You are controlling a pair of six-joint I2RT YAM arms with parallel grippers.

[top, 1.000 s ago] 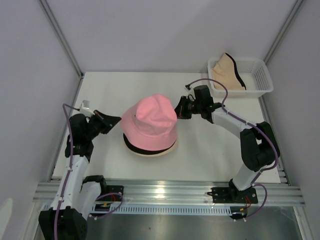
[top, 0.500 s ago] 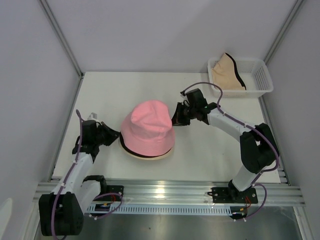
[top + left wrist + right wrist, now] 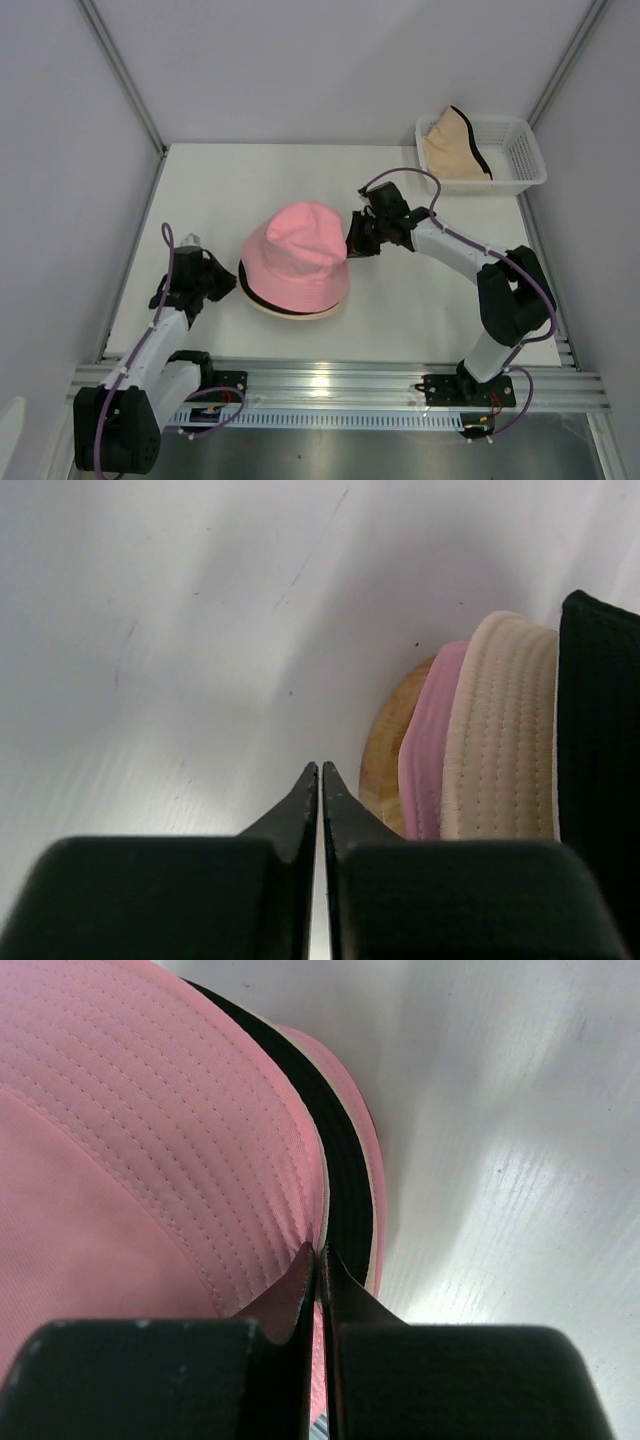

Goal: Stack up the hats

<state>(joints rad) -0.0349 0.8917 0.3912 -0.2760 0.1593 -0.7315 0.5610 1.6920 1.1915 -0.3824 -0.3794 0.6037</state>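
Observation:
A pink hat (image 3: 297, 255) tops the stack of hats at the table's middle, over a black hat (image 3: 262, 296) and a cream hat (image 3: 300, 314). In the left wrist view their brims show edge on: pink hat (image 3: 430, 750), cream hat (image 3: 500, 730), black hat (image 3: 600, 730). My left gripper (image 3: 228, 283) is shut and empty, just left of the stack and apart from it. My right gripper (image 3: 352, 240) is shut, and its tips (image 3: 320, 1250) pinch the right brim of the pink hat (image 3: 150, 1130), where it meets the black hat's brim (image 3: 345, 1175). A pale peach hat (image 3: 452, 140) lies in the basket.
The white lattice basket (image 3: 522, 150) stands at the back right corner. The stack sits on a wooden stand whose base (image 3: 385, 750) shows only in the left wrist view. Grey walls close in the table on three sides.
The pink hat has come down and settled lower on the stack. My left arm has come down and toward the near side. My right gripper has shifted a little toward the near side and down with the brim.

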